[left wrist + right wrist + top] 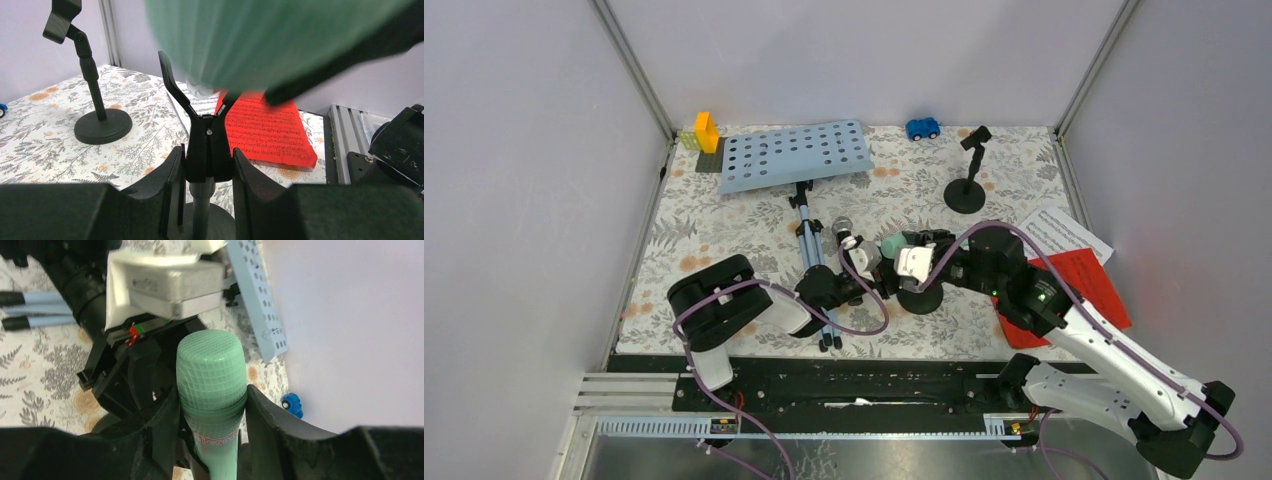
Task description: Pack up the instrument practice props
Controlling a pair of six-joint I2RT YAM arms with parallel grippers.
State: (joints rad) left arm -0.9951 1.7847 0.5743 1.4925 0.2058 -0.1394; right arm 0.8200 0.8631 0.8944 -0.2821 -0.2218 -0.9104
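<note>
Nearest us, the left gripper (209, 172) is pinched on the neck of a holder (209, 142), just under its forked clip. The clip's 2 prongs open upward. The holder stands upright on its round base near the middle of the worktop (724, 230).

Over that clip, in the left wrist view, hangs the green mic (211, 372). The right gripper (212, 412) has it clamped between its 2 fingers, just below the meshed head. The mic's long axis runs across the right gripper's own reach, with the head pointing up and the body hanging down. We cannot tell whether the mic's body touches the prongs, because up close it is only a blur.

We judge that the coming move turns on this: the mic lies over the clip's open side, so it should come away along that opening while the left gripper steadies the holder.

Just beyond, the black mic (846, 238) lies by the rack's tripod legs. To the right are the red sheet (265, 130) and the white sheet (1064, 232). Farthest off are the 2nd holder (965, 190) and the rack (794, 155).
</note>
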